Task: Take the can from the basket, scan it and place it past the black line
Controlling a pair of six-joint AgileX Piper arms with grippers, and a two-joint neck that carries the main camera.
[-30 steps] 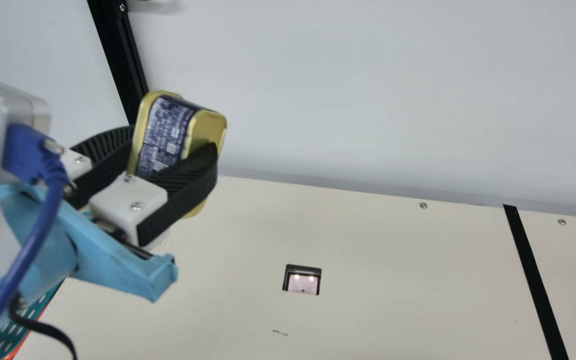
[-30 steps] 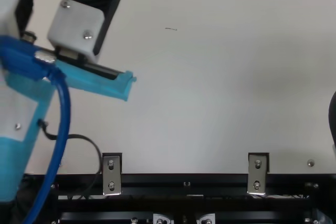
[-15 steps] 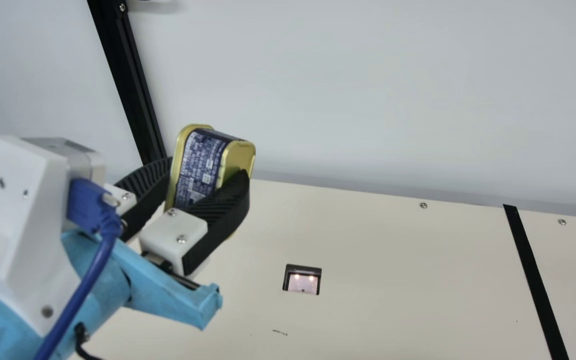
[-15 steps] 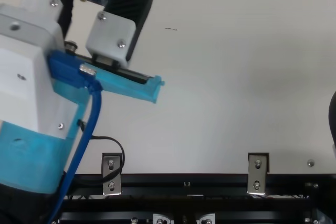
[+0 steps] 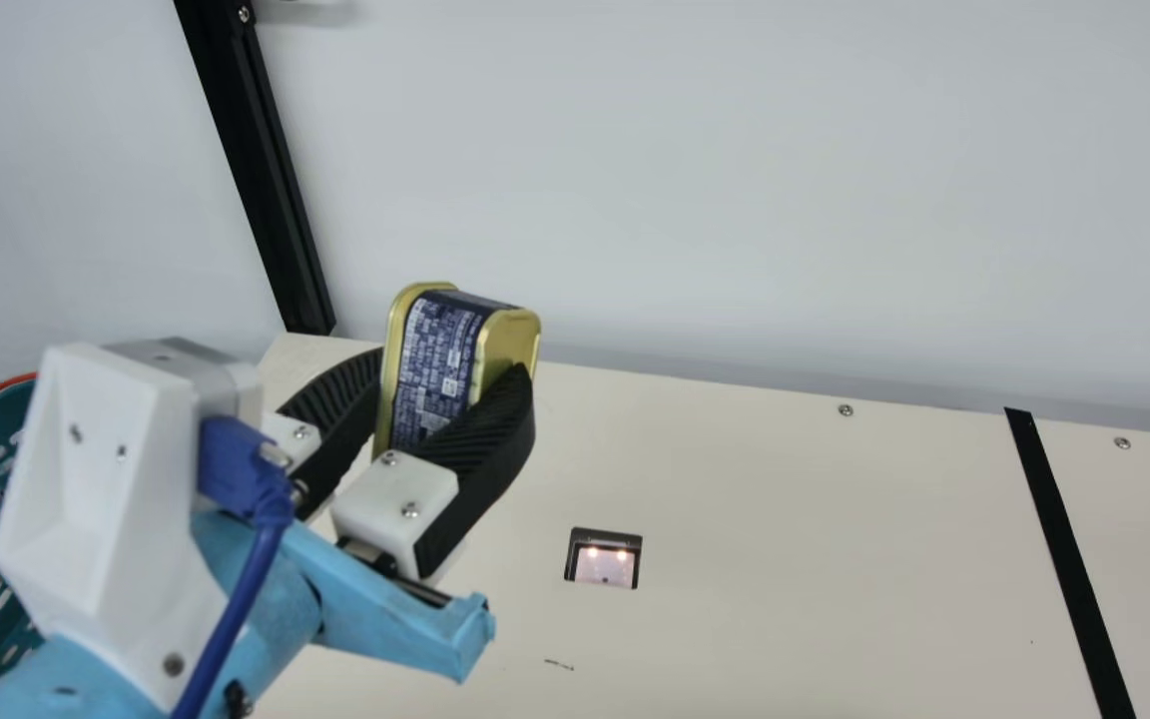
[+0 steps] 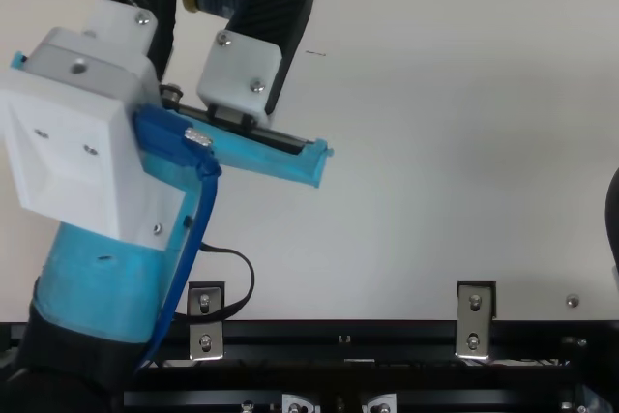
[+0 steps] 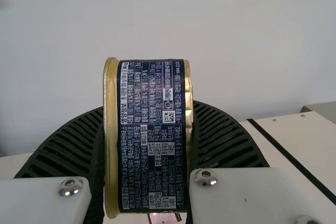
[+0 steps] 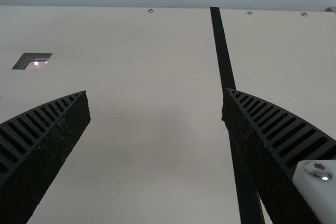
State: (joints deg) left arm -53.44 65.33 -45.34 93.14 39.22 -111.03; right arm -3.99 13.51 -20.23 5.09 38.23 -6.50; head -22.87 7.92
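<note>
L gripper [image 5: 451,366] has can [image 5: 432,371] btwn 2 fingers, L of scanner [image 5: 604,567].

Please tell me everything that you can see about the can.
The can looks like metal: gold rims, a gold end, rounded corners, a dark blue label with small pale print. It is held above the table, tilted in the main view, between the two ribbed fingers of the left hand.

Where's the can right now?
In the main view, the can is left of centre, held between the two ribbed fingers of the left claw, above and to the left of the small lit window in the table.
</note>
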